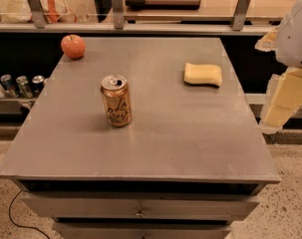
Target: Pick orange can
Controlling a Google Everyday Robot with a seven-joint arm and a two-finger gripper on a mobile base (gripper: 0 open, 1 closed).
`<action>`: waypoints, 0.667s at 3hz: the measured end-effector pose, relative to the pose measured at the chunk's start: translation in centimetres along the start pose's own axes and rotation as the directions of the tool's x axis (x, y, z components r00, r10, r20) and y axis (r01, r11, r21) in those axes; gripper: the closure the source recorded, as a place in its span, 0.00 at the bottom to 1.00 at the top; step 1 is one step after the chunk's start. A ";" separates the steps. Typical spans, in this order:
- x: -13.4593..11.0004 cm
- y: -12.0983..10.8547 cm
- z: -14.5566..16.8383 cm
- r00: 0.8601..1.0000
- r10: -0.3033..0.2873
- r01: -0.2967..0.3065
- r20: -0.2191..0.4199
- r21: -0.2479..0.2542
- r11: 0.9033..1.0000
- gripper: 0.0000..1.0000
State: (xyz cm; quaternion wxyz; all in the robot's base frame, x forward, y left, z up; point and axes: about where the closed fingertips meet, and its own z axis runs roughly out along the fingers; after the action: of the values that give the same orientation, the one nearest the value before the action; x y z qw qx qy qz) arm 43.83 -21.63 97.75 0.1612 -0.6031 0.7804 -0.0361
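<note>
Dim, warm-toned scene; light comes from above, approx. overhead. Desk [155, 133] top is grey w/ a soft broad sheen mid-right, no hard glare. Can [115, 101] throws a short faint shadow to its left & front; its silvery top catches a small highlight. Apple [73, 46] is bright on top, darker underneath. Sponge [203, 74] is evenly lit, w/ a thin shadow at its front edge. Drawer gap under the desk top is near black. Backgrnd behind the desk is dark, the shelf above brighter. Gripper [282, 103], at the right edge beside the desk, looks pale yellow-white & washed out.
</note>
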 end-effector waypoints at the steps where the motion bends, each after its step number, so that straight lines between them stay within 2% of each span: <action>1: 0.0 0.0 0.0 1.000 0.000 0.000 0.000 0.000 1.000 0.00; 2: -1.0 -0.5 1.1 0.995 -0.003 0.006 0.101 -0.027 1.000 0.00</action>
State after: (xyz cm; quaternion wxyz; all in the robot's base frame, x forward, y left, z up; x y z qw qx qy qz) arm 44.84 -20.64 97.05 0.1921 -0.6081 0.7703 0.0047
